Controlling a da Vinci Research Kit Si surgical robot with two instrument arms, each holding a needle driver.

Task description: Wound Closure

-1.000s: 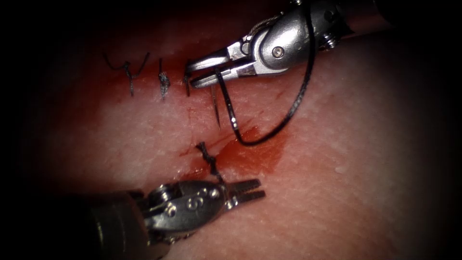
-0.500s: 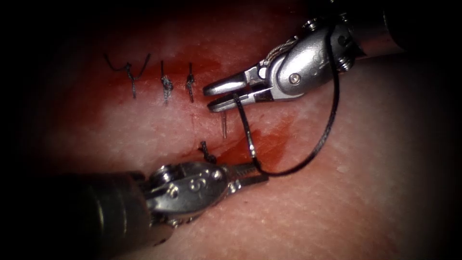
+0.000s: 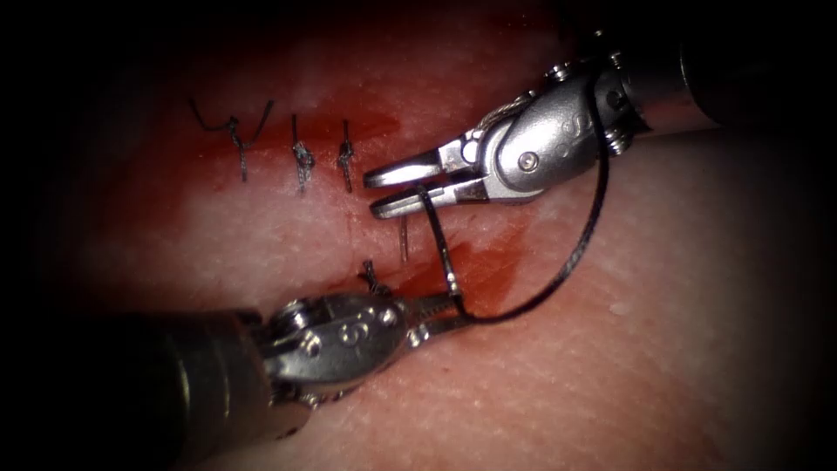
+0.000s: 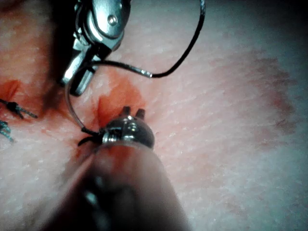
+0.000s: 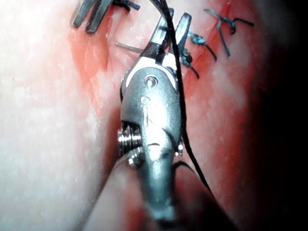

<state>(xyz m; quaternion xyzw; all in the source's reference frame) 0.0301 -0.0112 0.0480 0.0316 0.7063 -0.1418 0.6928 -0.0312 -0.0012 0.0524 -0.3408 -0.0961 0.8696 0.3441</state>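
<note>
The curved needle (image 3: 438, 240) is up off the tissue (image 3: 654, 349), not stuck in it, just to the right of the cut (image 3: 350, 222). The right claw (image 3: 392, 187) pinches it near the middle of its curve. Its thin sharp end points down, and I cannot tell if it touches the skin. The black thread (image 3: 571, 262) leaves the needle's back end and loops wide to the right, up across the front of the right tool. The left claw (image 3: 445, 314) sits apart from the spot where needle and thread join. It does not hold them. Three tied stitches (image 3: 301, 157) stand in a row, and one more knot (image 3: 375, 279) sits lower down, beside the red fluid (image 3: 493, 279). So I think four stitches are done, and the bare bit of cut between them may need one more.
</note>
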